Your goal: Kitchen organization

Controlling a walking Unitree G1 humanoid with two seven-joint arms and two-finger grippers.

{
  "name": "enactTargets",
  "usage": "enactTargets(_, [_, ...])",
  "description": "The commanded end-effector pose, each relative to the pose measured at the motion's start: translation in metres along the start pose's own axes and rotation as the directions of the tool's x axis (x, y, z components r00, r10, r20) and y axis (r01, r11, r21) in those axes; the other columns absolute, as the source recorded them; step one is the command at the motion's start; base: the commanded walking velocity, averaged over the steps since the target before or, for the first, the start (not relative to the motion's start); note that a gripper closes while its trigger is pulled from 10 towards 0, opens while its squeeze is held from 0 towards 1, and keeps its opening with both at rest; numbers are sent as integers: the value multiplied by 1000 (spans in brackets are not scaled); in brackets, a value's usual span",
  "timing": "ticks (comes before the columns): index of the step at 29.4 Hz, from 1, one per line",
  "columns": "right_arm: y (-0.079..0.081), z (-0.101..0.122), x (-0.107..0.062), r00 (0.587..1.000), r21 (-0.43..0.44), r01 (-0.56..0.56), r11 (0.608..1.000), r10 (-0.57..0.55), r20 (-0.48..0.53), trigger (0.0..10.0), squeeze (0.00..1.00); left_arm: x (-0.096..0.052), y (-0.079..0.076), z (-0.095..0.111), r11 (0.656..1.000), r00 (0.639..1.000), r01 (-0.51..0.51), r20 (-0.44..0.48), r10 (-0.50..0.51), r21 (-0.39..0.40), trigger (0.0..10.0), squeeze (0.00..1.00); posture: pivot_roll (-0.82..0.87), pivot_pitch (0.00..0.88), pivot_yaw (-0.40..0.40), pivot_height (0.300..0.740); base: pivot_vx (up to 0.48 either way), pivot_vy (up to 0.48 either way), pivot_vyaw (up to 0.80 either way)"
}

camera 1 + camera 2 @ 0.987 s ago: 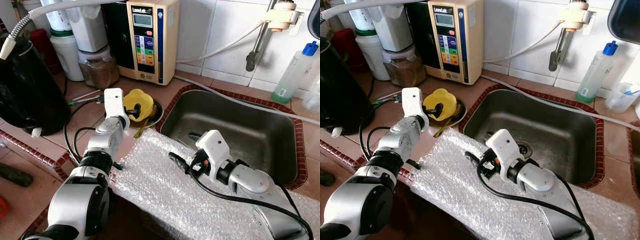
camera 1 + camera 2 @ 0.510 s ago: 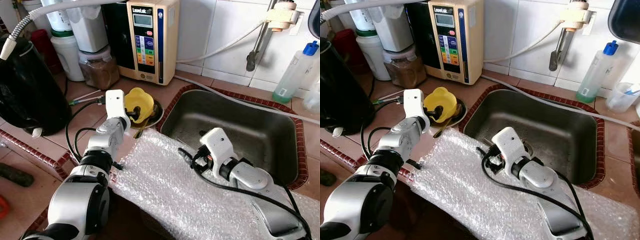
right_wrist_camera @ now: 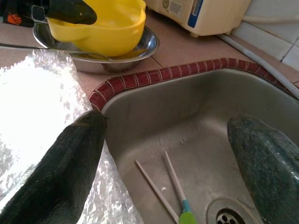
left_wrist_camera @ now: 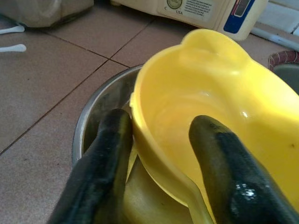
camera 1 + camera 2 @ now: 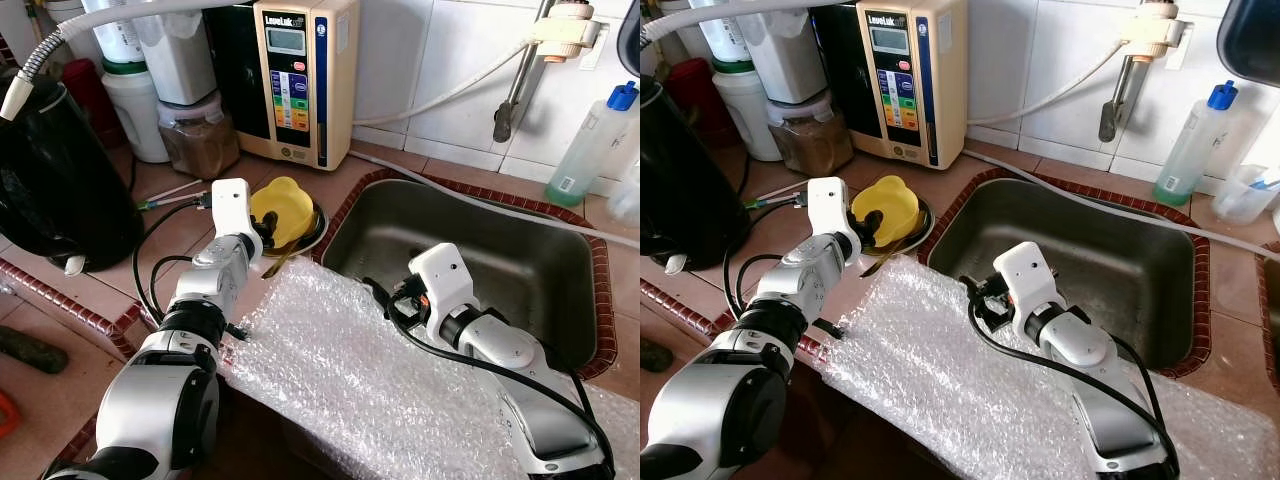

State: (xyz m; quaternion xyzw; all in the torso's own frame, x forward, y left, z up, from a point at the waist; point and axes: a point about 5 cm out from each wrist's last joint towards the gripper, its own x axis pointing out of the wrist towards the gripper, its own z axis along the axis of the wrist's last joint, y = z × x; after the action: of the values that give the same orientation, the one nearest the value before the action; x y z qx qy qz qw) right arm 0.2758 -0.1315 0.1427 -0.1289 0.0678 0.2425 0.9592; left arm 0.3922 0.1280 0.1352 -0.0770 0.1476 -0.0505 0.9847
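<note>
Left gripper is partly open around the rim of the yellow bowl — one finger inside, one outside the wall. Bowl sits tilted in a shallow steel dish on the tiled counter, just left of the sink and in front of the beige water unit. Right gripper hangs spread wide over the sink's near-left corner, holding nothing — one finger is at the edge of the bubble wrap, possibly touching it. Two thin sticks lie on the sink floor near the drain, one apparently with a green tip
</note>
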Motion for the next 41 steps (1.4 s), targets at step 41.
enactTargets(41, [0,12,-11,991,76,-98,992,90,96,10000,0,-1,0,2,999,997,-14,69,17,-36,0,0,-32,0,57,740,0,0,0])
